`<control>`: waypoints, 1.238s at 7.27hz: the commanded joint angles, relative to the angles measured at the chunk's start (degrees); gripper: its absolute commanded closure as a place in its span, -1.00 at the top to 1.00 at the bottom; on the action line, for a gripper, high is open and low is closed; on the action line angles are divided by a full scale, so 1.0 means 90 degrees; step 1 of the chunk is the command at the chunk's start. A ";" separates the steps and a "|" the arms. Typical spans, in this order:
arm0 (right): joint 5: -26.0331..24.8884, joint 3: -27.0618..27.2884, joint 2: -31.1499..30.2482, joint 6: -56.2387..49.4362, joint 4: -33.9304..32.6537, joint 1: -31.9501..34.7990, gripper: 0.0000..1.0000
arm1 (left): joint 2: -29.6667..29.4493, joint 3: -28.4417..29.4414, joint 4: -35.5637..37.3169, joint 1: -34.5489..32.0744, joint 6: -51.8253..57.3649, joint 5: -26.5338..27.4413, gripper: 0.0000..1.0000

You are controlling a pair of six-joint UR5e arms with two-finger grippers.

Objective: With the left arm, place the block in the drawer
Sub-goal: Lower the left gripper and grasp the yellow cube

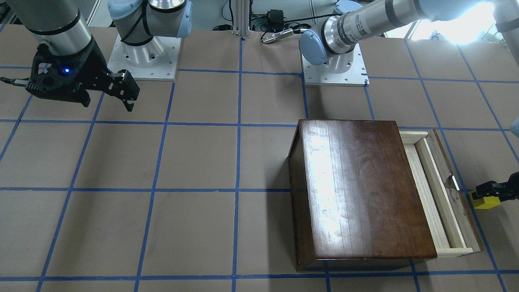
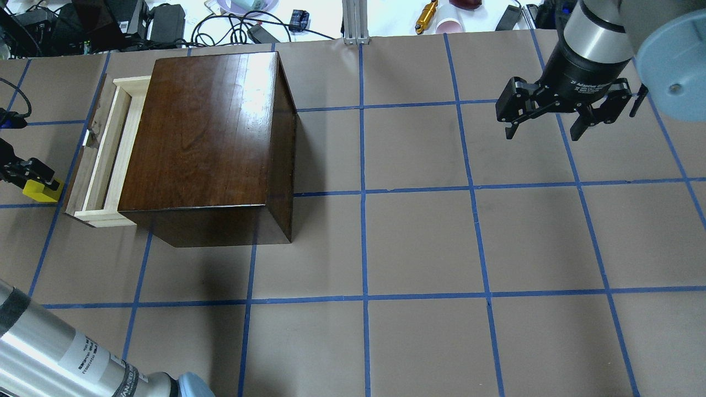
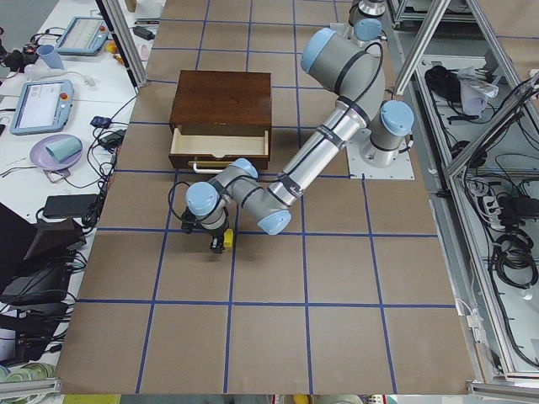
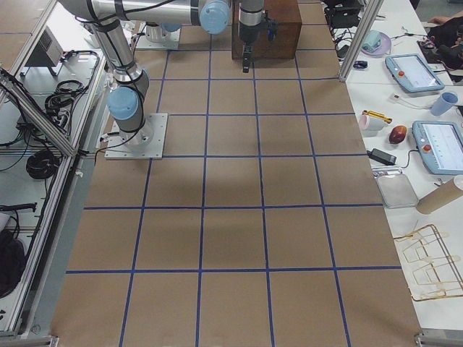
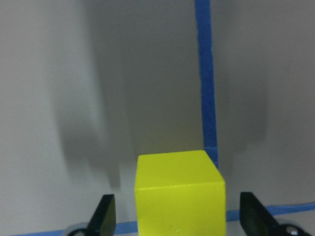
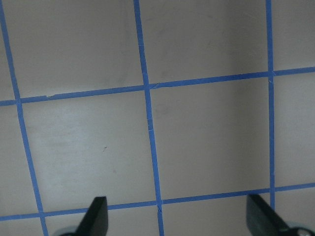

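The small yellow block [image 1: 485,201] [image 2: 38,190] rests on the brown table just outside the drawer's dark front panel. My left gripper [image 5: 179,219] [image 1: 492,190] [image 2: 25,173] is low over it and open. Its fingers [image 5: 105,216] straddle the block [image 5: 179,194] with a gap on each side. The drawer [image 1: 430,194] [image 2: 107,149] [image 3: 221,145] of pale wood stands partly pulled out of the dark-brown wooden box [image 1: 357,186] [image 2: 204,132]. My right gripper [image 2: 546,129] [image 1: 129,99] [image 6: 179,216] hangs open and empty, far off on the other half of the table.
Blue tape lines [image 2: 361,193] grid the table top. Cables, adapters and small items [image 2: 165,19] lie beyond the far edge behind the box. The left arm's forearm [image 2: 60,353] crosses the near left corner of the overhead view.
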 commanded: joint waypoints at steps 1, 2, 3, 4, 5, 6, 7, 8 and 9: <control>0.0000 0.0000 0.0000 0.0000 0.0000 0.0000 1.00 | -0.0001 -0.0015 -0.0008 0.0000 0.0013 -0.0002 -0.11; 0.0000 0.0000 0.0000 0.0000 0.0000 0.0000 1.00 | -0.0001 -0.0005 -0.0008 0.0000 0.0023 0.0008 -0.19; 0.0000 0.0000 0.0000 0.0000 0.0000 0.0000 1.00 | 0.0018 -0.0015 -0.0008 0.0000 0.0023 0.0008 -0.24; 0.0000 0.0000 0.0000 0.0000 0.0000 0.0000 1.00 | 0.0028 -0.0015 -0.0028 0.0000 0.0023 0.0008 -0.25; -0.0010 0.0000 0.0000 0.0000 0.0000 0.0000 1.00 | 0.0067 -0.0015 -0.0057 0.0000 0.0023 0.0008 -0.25; 0.0000 0.0000 0.0000 0.0000 0.0000 0.0000 1.00 | 0.0145 -0.0015 -0.0106 0.0000 0.0023 0.0018 -0.25; 0.0000 0.0000 0.0000 0.0000 0.0000 0.0000 1.00 | 0.0319 0.0014 -0.0270 0.0010 0.0023 0.0028 -0.25; 0.0000 0.0000 0.0000 0.0000 0.0000 0.0000 1.00 | 0.0524 0.0044 -0.0456 0.0010 0.0013 0.0038 -0.25; 0.0000 0.0000 0.0000 0.0000 0.0000 0.0000 1.00 | 0.0797 0.0083 -0.0796 0.0020 0.0004 0.0202 -0.26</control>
